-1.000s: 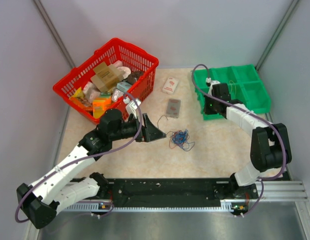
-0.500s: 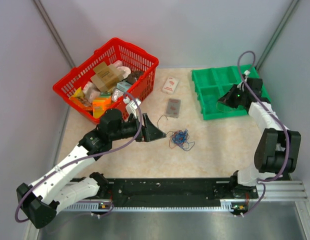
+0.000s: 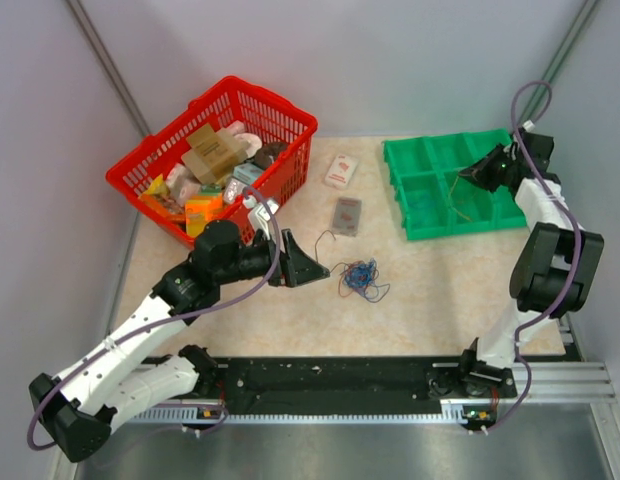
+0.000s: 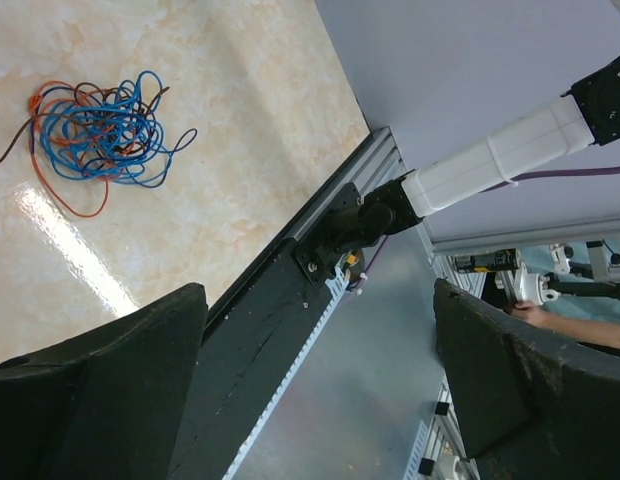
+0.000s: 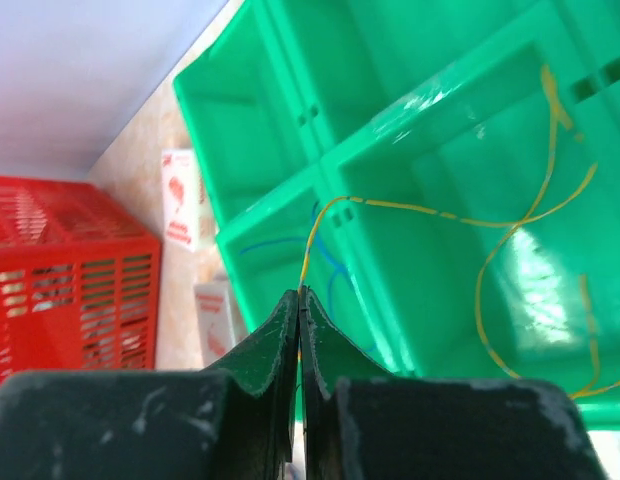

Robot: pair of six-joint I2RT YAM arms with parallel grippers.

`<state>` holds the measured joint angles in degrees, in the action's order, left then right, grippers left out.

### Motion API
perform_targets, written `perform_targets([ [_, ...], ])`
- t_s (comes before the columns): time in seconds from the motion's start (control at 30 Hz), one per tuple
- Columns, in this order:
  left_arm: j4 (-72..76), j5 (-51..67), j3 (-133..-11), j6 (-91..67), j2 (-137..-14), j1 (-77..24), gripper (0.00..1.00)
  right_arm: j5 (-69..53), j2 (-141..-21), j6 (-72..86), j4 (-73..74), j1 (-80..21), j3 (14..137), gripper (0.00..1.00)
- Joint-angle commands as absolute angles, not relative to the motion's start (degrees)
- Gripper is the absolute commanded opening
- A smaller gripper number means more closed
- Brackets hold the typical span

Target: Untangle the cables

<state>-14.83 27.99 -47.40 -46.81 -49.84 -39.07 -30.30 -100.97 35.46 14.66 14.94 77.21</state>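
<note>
The cables (image 3: 361,277) lie as a small tangle of blue, red, orange and black wires on the tabletop, and they also show in the left wrist view (image 4: 98,125). My left gripper (image 3: 312,264) is open and empty, just left of the tangle and apart from it; its jaws (image 4: 318,290) stand wide. My right gripper (image 3: 471,172) is over the green tray (image 3: 400,152), shut on a thin yellow wire (image 5: 510,228). The wire runs from the fingertips (image 5: 299,292) down into a tray compartment. A blue wire (image 5: 330,262) lies in the neighbouring compartment.
A red basket (image 3: 275,100) full of packages stands at the back left and shows in the right wrist view (image 5: 60,270). A small white box (image 3: 339,171) and a grey packet (image 3: 346,215) lie between basket and tray. Walls close in on both sides.
My right arm has swung from the tray's left side to above its middle, pinching the yellow wire. My left gripper has hardly moved. The tangle lies as before.
</note>
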Motion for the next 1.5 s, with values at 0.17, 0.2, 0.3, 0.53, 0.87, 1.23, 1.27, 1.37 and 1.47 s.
perform_targets([
  [0.17,-13.7,28.1,-48.3,-45.5,-50.5,-39.3,0.98,-16.8,-103.6,25.3,10.2,15.6,79.7,0.0],
  [0.2,-13.7,28.3,-48.6,-45.6,-51.0,-39.4,0.98,-15.1,-103.8,24.6,9.2,15.6,79.0,0.0],
  [0.3,-13.6,29.2,-49.3,-45.7,-51.9,-39.3,0.98,-10.6,-104.8,22.2,7.6,14.6,78.2,0.0],
  [0.53,-14.2,28.8,-50.0,-45.4,-52.2,-39.3,0.98,-6.4,-101.4,21.5,11.5,10.6,75.6,0.0],
  [0.87,-10.9,30.2,-47.7,-46.6,-53.0,-39.4,0.98,3.8,-80.3,21.8,19.5,0.7,59.4,0.61],
  [1.23,-10.8,30.2,-47.2,-46.7,-52.1,-39.4,0.98,10.3,-83.3,19.7,21.1,-6.6,57.9,0.37],
  [1.27,-10.8,30.1,-46.9,-46.7,-51.9,-39.4,0.98,10.8,-83.3,19.6,21.1,-6.5,58.1,0.21],
  [1.37,-10.8,30.1,-46.6,-46.8,-51.9,-39.4,0.98,12.8,-83.2,19.0,21.3,-6.6,59.7,0.0],
  [1.47,-10.8,30.3,-46.8,-46.7,-52.2,-39.4,0.98,12.9,-84.5,17.3,21.2,-5.0,62.1,0.0],
])
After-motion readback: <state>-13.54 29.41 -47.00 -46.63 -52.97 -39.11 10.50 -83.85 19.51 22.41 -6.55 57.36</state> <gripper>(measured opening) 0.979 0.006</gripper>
